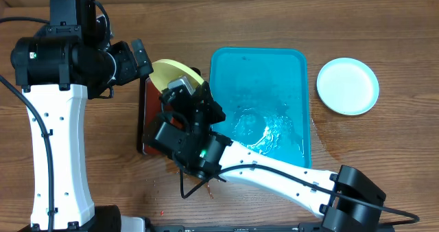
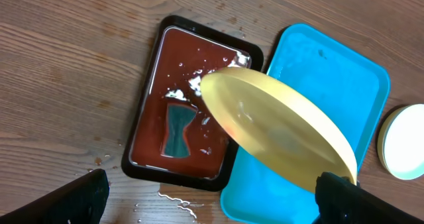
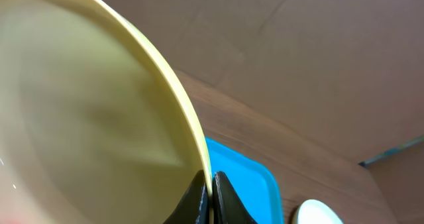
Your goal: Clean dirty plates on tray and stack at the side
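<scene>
— Where's the yellow-rimmed plate [image 1: 175,73]?
— Tilted above the dark red tray [image 2: 149,118], right gripper [image 3: 212,184] clamped on its rim; left gripper [image 1: 143,59] gapes just left.
— Stack?
— Probably the white plate [image 1: 348,86], right beyond the turquoise tray [image 1: 257,74].

The brown wooden table [image 1: 391,26] bears a small black-rimmed dark red plastic tray [image 2: 149,118] ahead of the left gripper's fingers [image 2: 76,201], nearer the left-hand one in the wrist view. Just beside it, ahead of the right-hand finger, lies a large turquoise rectangular plastic tray [image 2: 331,78]. Ahead of that finger's outer edge sits a round white plate with a cream rim [image 2: 403,144]. Water splashes [image 2: 173,199] dot the wood between the fingers.
</scene>
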### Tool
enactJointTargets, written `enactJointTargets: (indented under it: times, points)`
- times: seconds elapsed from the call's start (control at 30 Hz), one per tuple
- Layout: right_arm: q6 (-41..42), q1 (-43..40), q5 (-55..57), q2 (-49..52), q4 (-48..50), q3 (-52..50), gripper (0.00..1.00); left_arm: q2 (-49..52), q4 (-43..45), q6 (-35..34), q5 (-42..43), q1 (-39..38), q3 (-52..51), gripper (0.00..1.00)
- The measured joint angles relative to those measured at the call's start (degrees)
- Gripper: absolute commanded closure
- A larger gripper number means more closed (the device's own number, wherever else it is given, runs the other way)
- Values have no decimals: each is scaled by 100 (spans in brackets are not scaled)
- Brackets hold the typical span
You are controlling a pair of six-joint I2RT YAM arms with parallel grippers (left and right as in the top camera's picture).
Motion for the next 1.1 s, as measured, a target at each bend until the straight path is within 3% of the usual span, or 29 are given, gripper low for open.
enactJointTargets:
  times: [0.13, 0.27, 0.57, 0.87, 1.07, 1.1]
  points:
    - [177, -332, -1150, 0, -142, 0, 96, 0, 0, 0, -2, 0, 0, 0]
    - [732, -1303, -3115, 0, -573, 33, 96, 0, 0, 0, -4, 0, 0, 0]
    - [1351, -5134, -7766, -203, -1781, 761, 96, 0, 0, 0, -24, 0, 0, 0]
    - [1480, -8148, -8052, -144, -3075, 782, 96, 0, 0, 2, -24, 0, 0, 0]
    - [1497, -9053, -8046, 310, -3088, 203, 96, 0, 0, 0, -24, 0, 0, 0]
    - [1497, -9103, -8043, 374, -3088, 107, 91, 0, 0, 0, -24, 0, 0, 0]
